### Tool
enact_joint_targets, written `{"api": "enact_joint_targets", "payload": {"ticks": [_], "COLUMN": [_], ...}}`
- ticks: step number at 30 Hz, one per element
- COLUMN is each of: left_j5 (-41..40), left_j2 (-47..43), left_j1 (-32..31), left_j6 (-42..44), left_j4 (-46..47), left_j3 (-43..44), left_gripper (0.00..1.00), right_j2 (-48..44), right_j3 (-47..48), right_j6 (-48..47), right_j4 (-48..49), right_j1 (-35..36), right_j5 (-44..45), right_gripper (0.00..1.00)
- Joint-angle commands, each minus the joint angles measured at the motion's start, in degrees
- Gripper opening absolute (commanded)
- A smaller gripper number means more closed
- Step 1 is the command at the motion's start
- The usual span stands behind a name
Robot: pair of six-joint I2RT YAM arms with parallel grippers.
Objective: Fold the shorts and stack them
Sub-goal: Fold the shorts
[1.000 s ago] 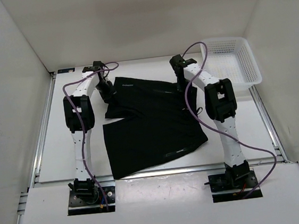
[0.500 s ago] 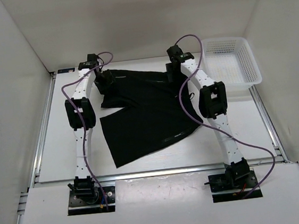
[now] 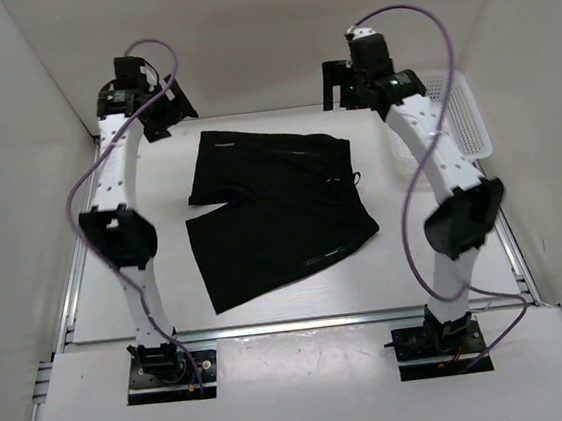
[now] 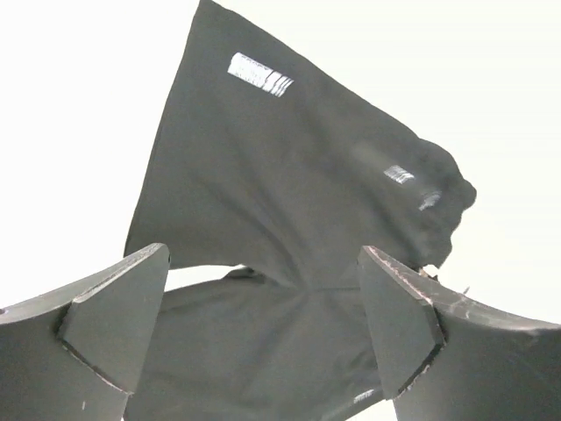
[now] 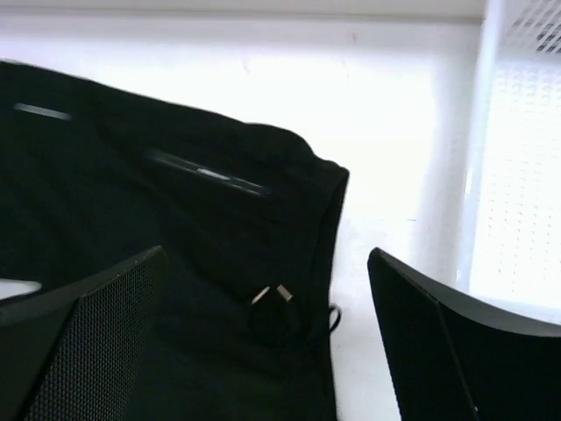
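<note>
The black shorts (image 3: 276,206) lie spread on the white table (image 3: 206,274), the legs apart side by side, the waistband toward the right. Both arms are raised high over the back edge. My left gripper (image 3: 171,103) hangs open above the shorts' back left corner, nothing between its fingers. My right gripper (image 3: 332,84) is open and empty above the back right corner. In the left wrist view the shorts (image 4: 289,193) lie far below the open gripper (image 4: 263,329). The right wrist view shows the waistband end (image 5: 175,228) and its drawstring (image 5: 280,307) below the open gripper (image 5: 267,338).
A white plastic mesh basket (image 3: 452,117) stands at the back right of the table, partly behind the right arm; its wall (image 5: 517,175) shows in the right wrist view. White walls close in the table at the back and both sides.
Both grippers have opened and let go of the shorts' far edge. Both arms have lifted up and back from the cloth. The shorts now lie flat and shifted slightly left.
</note>
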Motion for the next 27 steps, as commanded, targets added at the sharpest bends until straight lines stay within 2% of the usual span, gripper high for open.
{"api": "enact_joint_targets", "payload": {"ticks": [1, 3, 4, 8, 10, 14, 16, 18, 20, 27], "left_j5": [-5.3, -7.2, -7.2, -9.7, -10.3, -9.1, -8.4, -9.0, -9.6, -13.1], "left_j2": [-18.7, -25.1, -27.7, -40.1, -43.4, -47.9, -48.5, -47.7, -46.0, -31.5], "left_j1": [-1.1, -3.4, -4.0, -8.3, -11.0, -16.1, -18.6, -19.7, -20.2, -20.2], "left_j6": [0.1, 0.1, 0.1, -3.0, -6.2, -11.9, -14.0, -16.2, -16.7, -16.6], "left_j4": [0.6, 4.4, 4.4, 4.9, 4.9, 6.1, 7.6, 8.9, 10.3, 13.3], "left_j3": [-11.2, -20.4, -28.5, -47.5, -57.4, -69.6, -73.1, -76.3, -77.5, -76.2], "left_gripper": [1.0, 1.0, 1.0, 1.0, 1.0, 1.0, 1.0, 0.98, 0.98, 0.97], "right_j2": [-10.9, -15.3, -19.2, -28.6, -34.4, -42.4, -45.4, -46.1, -46.6, -45.6], "right_j3": [-9.9, -20.5, -23.8, -39.4, -48.7, -60.6, -65.7, -68.1, -70.6, -74.5], "right_j6": [3.2, 4.7, 4.7, 7.8, 9.3, 10.6, 10.6, 11.2, 12.0, 13.9], "right_j4": [0.6, 1.9, 1.9, 2.5, 3.0, 3.0, 3.6, 4.1, 5.7, 9.4], "right_j1": [0.7, 1.3, 1.3, 2.9, 3.4, 3.4, 3.4, 2.9, 1.3, -7.1], "right_j5": [-4.0, -6.0, -6.0, -7.4, -9.0, -13.7, -17.7, -19.0, -22.4, -30.7], "right_gripper": [0.99, 0.99, 0.99, 0.99, 0.99, 0.99, 0.99, 0.94, 0.92, 0.92]}}
